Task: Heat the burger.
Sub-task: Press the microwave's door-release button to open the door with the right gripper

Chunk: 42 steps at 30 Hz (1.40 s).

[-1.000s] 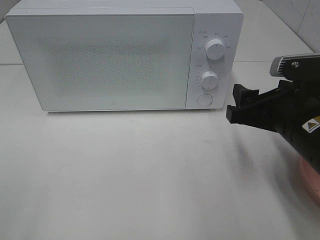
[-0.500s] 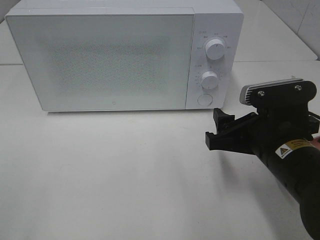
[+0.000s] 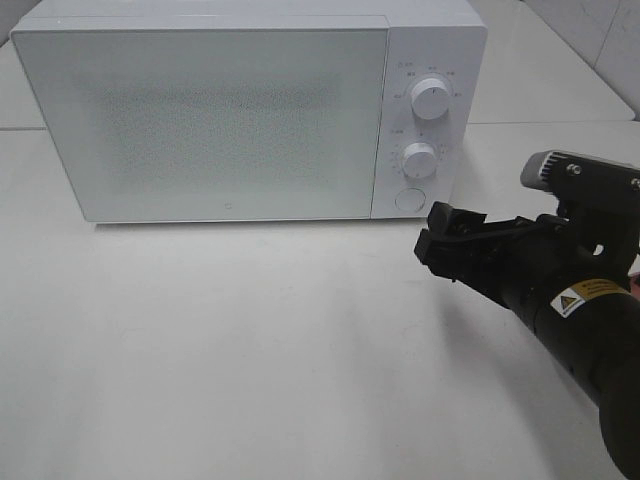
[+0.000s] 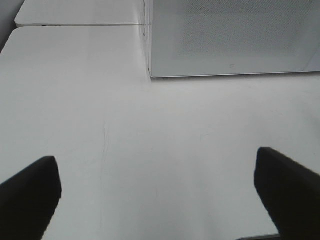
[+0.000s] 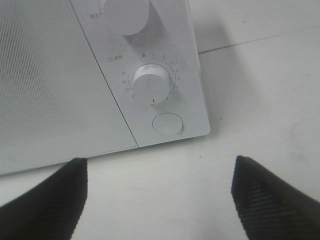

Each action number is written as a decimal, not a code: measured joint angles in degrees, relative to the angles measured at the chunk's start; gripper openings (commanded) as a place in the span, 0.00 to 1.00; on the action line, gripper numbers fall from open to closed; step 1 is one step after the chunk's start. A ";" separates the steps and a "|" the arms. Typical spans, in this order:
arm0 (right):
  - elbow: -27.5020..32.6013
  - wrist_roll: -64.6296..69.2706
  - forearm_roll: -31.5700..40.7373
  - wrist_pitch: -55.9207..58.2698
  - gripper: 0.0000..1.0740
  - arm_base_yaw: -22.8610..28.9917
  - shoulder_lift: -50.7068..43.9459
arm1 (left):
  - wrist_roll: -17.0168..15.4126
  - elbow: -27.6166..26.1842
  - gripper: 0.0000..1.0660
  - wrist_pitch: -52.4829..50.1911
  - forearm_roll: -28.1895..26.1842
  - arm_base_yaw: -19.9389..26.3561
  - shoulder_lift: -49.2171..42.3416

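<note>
Right pincer [image 3: 432,232] has shifted left and turned at the wrist, jaws wide apart and empty, just in front of the microwave's [image 3: 220,120] round door button [image 3: 409,199]. Door shut; burger nowhere in view. Judgement: the door must be opened first.

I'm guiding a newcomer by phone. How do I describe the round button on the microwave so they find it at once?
Start at the white microwave; its control panel runs down the right side. The button sits lowest on it, under the upper knob and the lower knob. Unlike those raised, scale-ringed dials, it is flat and unmarked.
</note>
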 measured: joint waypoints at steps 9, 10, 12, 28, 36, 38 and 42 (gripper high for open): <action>0.00 30.08 0.00 0.29 0.69 0.00 0.00 | 0.00 0.00 0.97 0.00 0.00 0.00 0.00; 0.00 30.08 0.00 0.29 0.69 0.00 0.00 | 0.00 0.00 0.97 0.00 0.00 0.00 0.00; 0.00 42.91 0.00 0.97 0.63 0.00 0.00 | 0.00 0.00 0.97 0.00 0.00 0.00 0.00; 0.00 74.54 0.80 7.16 0.06 0.00 0.00 | 0.00 0.00 0.97 0.00 0.00 0.00 0.00; -0.17 74.71 1.32 9.00 0.00 -0.11 0.00 | 0.00 0.00 0.97 0.00 0.00 0.00 0.00; -0.40 74.71 1.20 10.08 0.00 -0.57 0.23 | 0.00 0.00 0.97 0.00 0.00 0.00 0.00; -1.55 74.71 -0.34 11.06 0.00 -2.06 2.06 | 0.00 0.00 0.97 0.00 0.00 0.00 0.00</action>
